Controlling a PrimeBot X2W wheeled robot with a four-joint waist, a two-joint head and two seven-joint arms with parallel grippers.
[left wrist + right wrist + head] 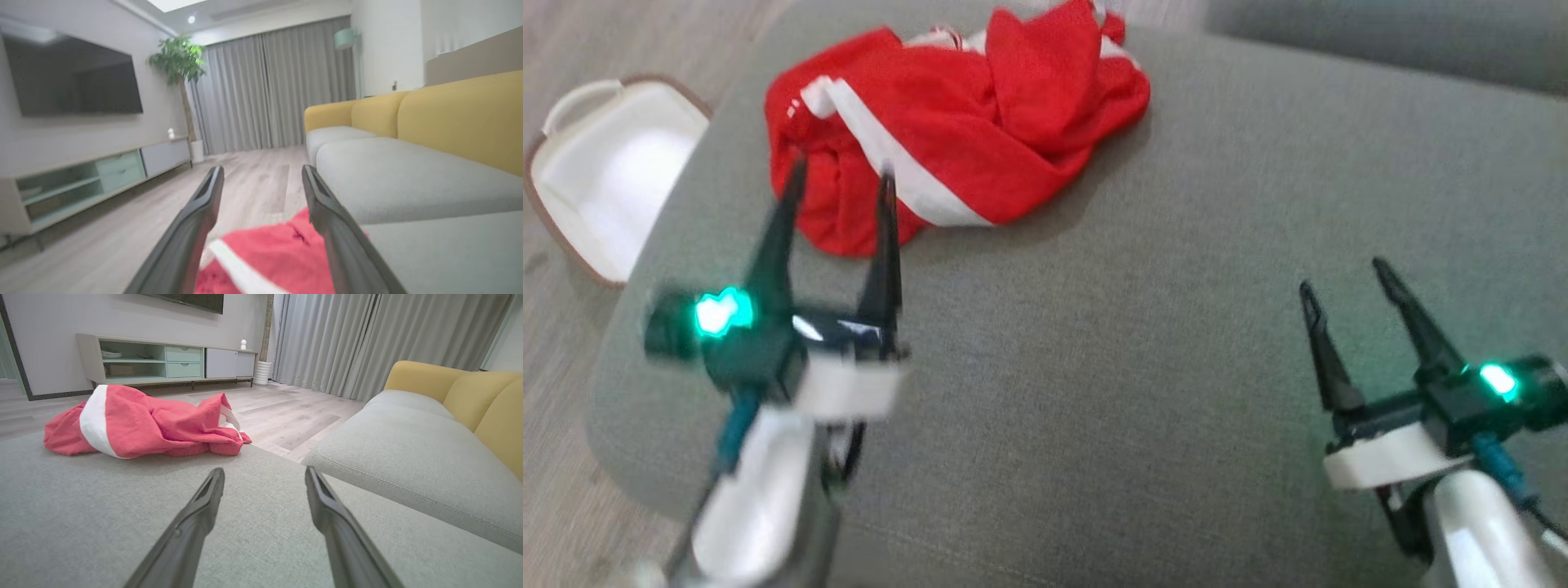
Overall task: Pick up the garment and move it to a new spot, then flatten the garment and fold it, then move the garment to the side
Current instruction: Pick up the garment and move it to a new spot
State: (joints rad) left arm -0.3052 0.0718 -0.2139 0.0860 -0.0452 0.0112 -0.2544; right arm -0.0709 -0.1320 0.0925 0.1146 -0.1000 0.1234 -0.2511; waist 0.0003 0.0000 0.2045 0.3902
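Pickup step, nothing held: red garment (964, 122) crumpled at the grey cushion's (1135, 327) far-left corner, left gripper (841, 167) wide open over its near edge, right gripper (1339, 273) wide open by the right edge; next I'd lower and pinch cloth.

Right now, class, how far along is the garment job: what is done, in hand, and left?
Done: nothing visible; the red garment lies crumpled on the grey cushion. In hand: the left gripper, open, reaches over its near edge, holding nothing; the right gripper is open over bare cushion. Left: pick up, move, flatten, fold, set aside.
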